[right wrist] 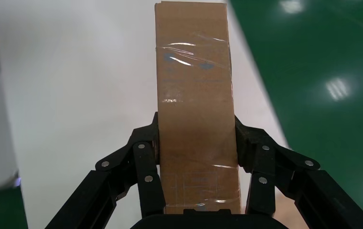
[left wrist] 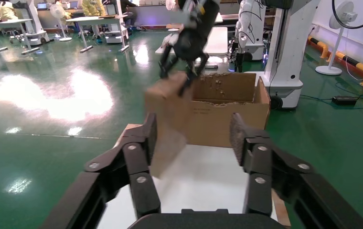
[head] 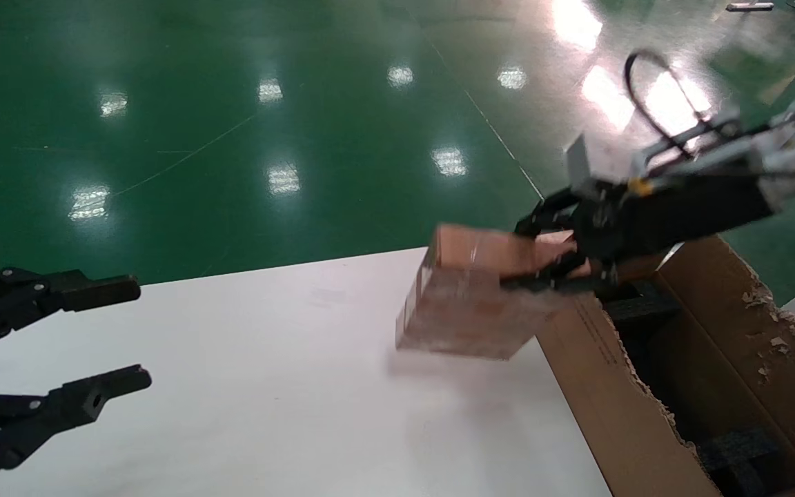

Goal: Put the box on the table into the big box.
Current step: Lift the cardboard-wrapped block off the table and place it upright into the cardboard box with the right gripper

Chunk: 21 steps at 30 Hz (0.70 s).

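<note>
My right gripper [head: 535, 248] is shut on the box [head: 466, 304], a small brown cardboard box with clear tape. It hangs tilted just above the white table [head: 232, 386], beside the big box's [head: 618, 400] near wall. In the right wrist view both fingers press the box's [right wrist: 194, 95] sides at the gripper [right wrist: 196, 126]. The left wrist view shows the box [left wrist: 167, 119] in front of the big box [left wrist: 227, 119], under the right gripper [left wrist: 184, 71]. My left gripper [head: 114, 338] [left wrist: 192, 126] is open and holds nothing, over the table's left side.
The big box has ragged torn top edges and black foam [head: 735, 449] inside. Green shiny floor [head: 301, 138] lies beyond the table's far edge. A white machine base [left wrist: 284, 57] stands behind the big box. A brown board edge [left wrist: 128, 129] shows under the table.
</note>
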Tool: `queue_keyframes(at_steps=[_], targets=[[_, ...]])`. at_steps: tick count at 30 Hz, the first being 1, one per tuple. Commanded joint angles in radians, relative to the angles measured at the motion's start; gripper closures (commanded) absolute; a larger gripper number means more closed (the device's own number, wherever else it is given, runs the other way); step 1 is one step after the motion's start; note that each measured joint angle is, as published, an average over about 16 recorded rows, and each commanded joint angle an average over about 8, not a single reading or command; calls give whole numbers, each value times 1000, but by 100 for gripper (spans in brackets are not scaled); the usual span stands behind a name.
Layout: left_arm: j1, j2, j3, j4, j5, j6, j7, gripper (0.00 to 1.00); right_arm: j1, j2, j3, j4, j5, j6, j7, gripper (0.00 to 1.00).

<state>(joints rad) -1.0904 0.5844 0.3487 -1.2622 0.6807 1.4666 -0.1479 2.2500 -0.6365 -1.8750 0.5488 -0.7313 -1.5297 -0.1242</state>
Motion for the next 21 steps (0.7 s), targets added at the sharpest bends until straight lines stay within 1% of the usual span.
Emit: queue_keyframes(at_steps=[1,6,11,17,21], targets=[[0,0,0,0,0,0,0,100,44,15,-2,16,-6,14,67,100],[0,0,0,0,0,0,0,100,184,81,-6,77,-51,44,242,100],[0,0,0,0,0,0,0,100,345,170,-4,185,-135,73,376,100],[0,0,0,0,0,0,0,100,546,311,-6,345,-348,107,518,100],[0,0,0,0,0,0,0,100,614,436,24,466,-499,122,620,100]])
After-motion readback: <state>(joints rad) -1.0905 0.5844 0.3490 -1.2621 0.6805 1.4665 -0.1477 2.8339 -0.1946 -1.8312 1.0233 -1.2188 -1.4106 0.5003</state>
